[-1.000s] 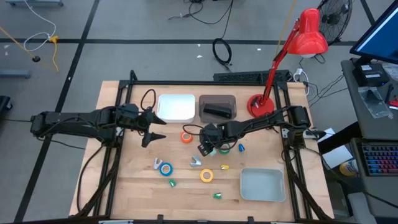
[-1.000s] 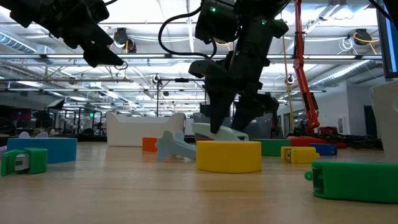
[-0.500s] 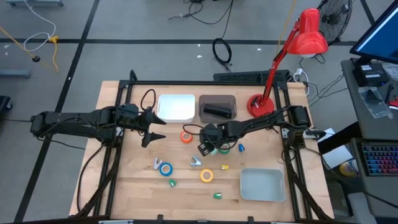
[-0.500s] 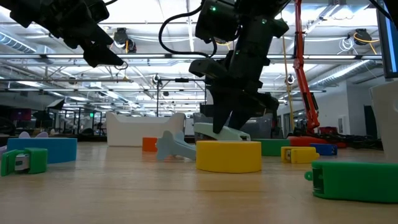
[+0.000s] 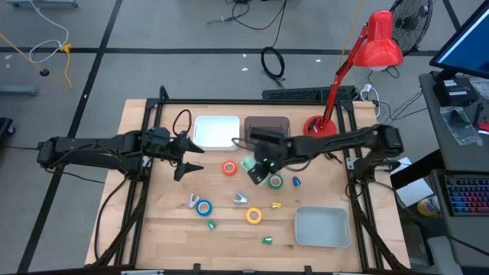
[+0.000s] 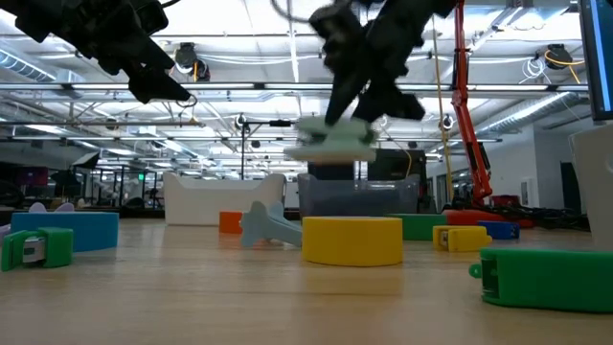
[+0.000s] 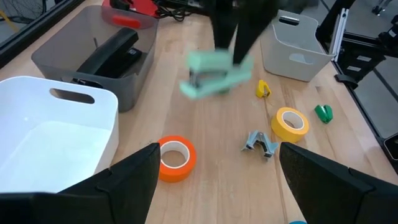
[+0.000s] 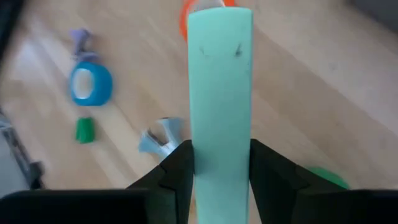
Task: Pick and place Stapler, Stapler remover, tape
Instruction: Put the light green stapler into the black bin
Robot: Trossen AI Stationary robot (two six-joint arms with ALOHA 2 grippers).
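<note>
Now | right hand (image 8: 221,171): clamps mint stapler (image 8: 220,93) aloft | left hand (image 7: 214,180): wide | writing: unreadable

A lab: ceiling pipes (image 6: 536,91), floor cables (image 5: 273,63), monitor (image 5: 467,38).

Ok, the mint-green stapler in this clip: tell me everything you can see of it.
The mint-green stapler is a long, narrow, plastic-looking body, smooth on top with two small dark marks. The right gripper clamps it between both fingers, lifted clear of the table and roughly level, above the table's middle near the grey bin. Only the fingers touch it.
</note>
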